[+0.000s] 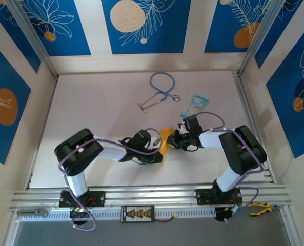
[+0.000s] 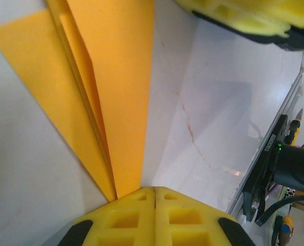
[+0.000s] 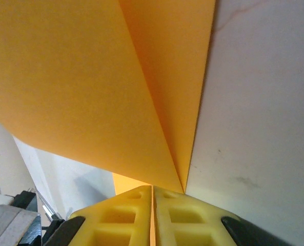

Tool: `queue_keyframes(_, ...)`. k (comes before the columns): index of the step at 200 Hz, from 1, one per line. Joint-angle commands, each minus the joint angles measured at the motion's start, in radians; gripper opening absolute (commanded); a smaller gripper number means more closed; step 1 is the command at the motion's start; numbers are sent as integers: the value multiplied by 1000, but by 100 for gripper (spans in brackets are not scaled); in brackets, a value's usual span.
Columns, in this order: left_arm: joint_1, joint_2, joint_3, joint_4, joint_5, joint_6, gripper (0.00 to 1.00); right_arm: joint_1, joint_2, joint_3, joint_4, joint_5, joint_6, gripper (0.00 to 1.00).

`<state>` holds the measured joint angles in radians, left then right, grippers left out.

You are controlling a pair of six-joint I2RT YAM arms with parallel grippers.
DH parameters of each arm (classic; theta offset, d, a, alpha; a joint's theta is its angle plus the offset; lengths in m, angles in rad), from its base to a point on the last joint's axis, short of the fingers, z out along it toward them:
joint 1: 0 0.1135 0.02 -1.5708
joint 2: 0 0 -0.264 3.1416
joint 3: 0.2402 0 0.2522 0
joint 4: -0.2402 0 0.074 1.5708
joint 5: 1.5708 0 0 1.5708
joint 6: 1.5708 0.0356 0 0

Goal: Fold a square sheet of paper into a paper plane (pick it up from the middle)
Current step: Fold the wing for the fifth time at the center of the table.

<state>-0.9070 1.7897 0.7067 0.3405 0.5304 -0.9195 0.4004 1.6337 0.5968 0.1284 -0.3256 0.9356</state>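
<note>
1. Against the empty left gripper (image 2: 154,190), yellow grid-moulded fingers pressed flat together: the narrow end of a smooth, sharply creased orange-yellow paper plane (image 2: 116,77).
2. Pinched by the right gripper (image 3: 153,187), at the converging folds.
3. From the top: plane (image 1: 164,139) upright between both arms, near the middle of the white table (image 1: 100,102).
4. Farther back: looped blue stethoscope (image 1: 161,89).

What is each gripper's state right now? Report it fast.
Left gripper: closed, empty, against the folded orange paper.
Right gripper: closed, pinching the same paper.
</note>
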Motion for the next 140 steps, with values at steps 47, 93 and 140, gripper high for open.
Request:
queue_keyframes(47,-20,-141,-53,-31,46,-12,5,6,29,6,-54,50,-2,12)
queue_keyframes(93,49,-113,70,-85,-66,10,4,11,26,6,-44,44,11,12)
queue_keyframes(140,59,35,237,-183,-98,56,2,14,26,10,-44,40,14,12)
